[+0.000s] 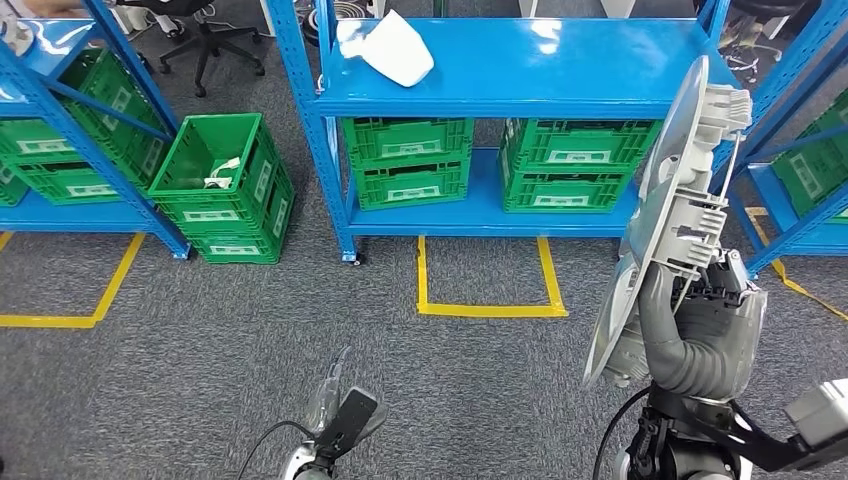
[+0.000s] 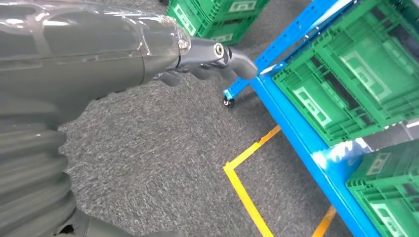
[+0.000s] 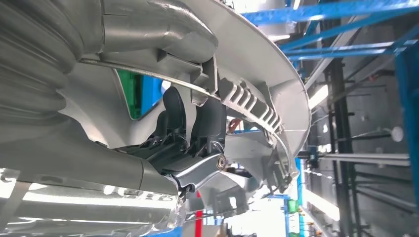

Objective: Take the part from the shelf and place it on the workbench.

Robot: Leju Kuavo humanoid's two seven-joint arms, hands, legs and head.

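My right hand grips a large grey plastic part, a curved shell with ribs and clips, and holds it upright at the right, in front of the blue shelf. In the right wrist view my dark fingers are wrapped into the part's ribbed inner side. A white part lies on the shelf's top board. My left hand hangs low over the carpet, holding nothing; the left wrist view shows its fingers stretched out, well away from the shelf.
Green crates fill the shelf's lower level, and more stand on the left rack. A stack of two green crates stands on the floor between the racks. Yellow tape marks a square on the grey carpet. An office chair stands behind.
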